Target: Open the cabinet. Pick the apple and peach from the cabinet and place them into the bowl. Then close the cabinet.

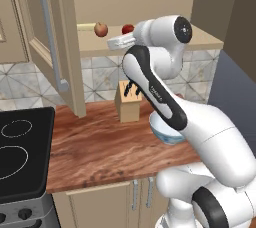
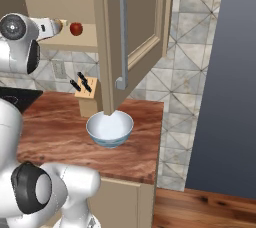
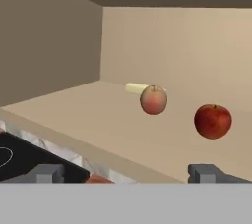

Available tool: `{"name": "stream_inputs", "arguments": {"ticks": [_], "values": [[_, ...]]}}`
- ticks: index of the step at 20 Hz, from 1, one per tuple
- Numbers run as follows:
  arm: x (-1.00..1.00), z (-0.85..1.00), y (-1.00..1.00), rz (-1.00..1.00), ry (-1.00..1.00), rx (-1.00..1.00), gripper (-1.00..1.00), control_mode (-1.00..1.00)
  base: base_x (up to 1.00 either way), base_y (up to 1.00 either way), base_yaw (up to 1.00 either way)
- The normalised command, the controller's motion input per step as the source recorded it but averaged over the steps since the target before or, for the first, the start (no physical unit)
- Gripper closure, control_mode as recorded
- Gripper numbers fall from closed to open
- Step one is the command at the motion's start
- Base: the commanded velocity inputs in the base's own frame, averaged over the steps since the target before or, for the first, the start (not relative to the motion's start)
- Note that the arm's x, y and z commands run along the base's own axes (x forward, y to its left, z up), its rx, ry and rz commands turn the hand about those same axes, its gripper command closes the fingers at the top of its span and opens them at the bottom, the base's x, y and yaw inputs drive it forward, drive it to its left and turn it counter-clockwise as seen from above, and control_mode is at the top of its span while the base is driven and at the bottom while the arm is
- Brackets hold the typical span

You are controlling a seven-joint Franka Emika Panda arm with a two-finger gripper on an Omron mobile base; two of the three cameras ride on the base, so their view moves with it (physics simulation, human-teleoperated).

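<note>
This is a rendered home kitchen. A black stovetop (image 1: 22, 154) sits beside a reddish wood-grain counter (image 1: 100, 147) that carries a knife block (image 1: 128, 101) and a bowl (image 2: 110, 129), with a patterned tile backsplash (image 1: 100, 79) behind. A beige wall cabinet (image 1: 50, 42) stands open above, and low cabinet doors (image 1: 107, 204) run under the counter.

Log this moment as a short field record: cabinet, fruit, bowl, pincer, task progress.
cabinet: both doors swung open, shelf exposed
peach: on the cabinet shelf, left of the apple in the hand view, in front of a pale yellow item
apple: red, on the same shelf, apart from the peach
bowl: white with pale blue outside, on the wooden counter by the knife block; nothing seen in it
pincer: open, at the shelf edge facing the fruit, holding nothing
progress: cabinet opened; no fruit moved yet
</note>
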Motion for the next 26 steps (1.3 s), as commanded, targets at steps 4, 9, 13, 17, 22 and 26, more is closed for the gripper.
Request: {"name": "stream_inputs", "arguments": {"ticks": [4, 9, 13, 17, 22, 26], "values": [[0.44, 0.0, 0.0, 0.0, 0.02, 0.0, -1.0, -1.0, 0.0, 0.0, 0.0], [0.59, 0.1, 0.0, -0.03, 0.16, 0.0, -1.0, -1.0, 0.0, 0.0, 0.0], [0.39, 0.08, 0.0, -0.05, 0.18, 0.0, -1.0, -1.0, 0.0, 0.0, 0.0], [0.04, 0.0, 0.0, -0.01, 0.02, 0.0, -1.0, -1.0, 0.0, 0.0, 0.0], [0.05, 0.0, 0.0, 0.0, 0.0, 0.0, -1.0, -1.0, 0.0, 0.0, 0.0], [0.27, 0.0, 0.01, -0.02, 0.0, 0.0, -1.0, -1.0, 0.0, 0.0, 0.0]]}}
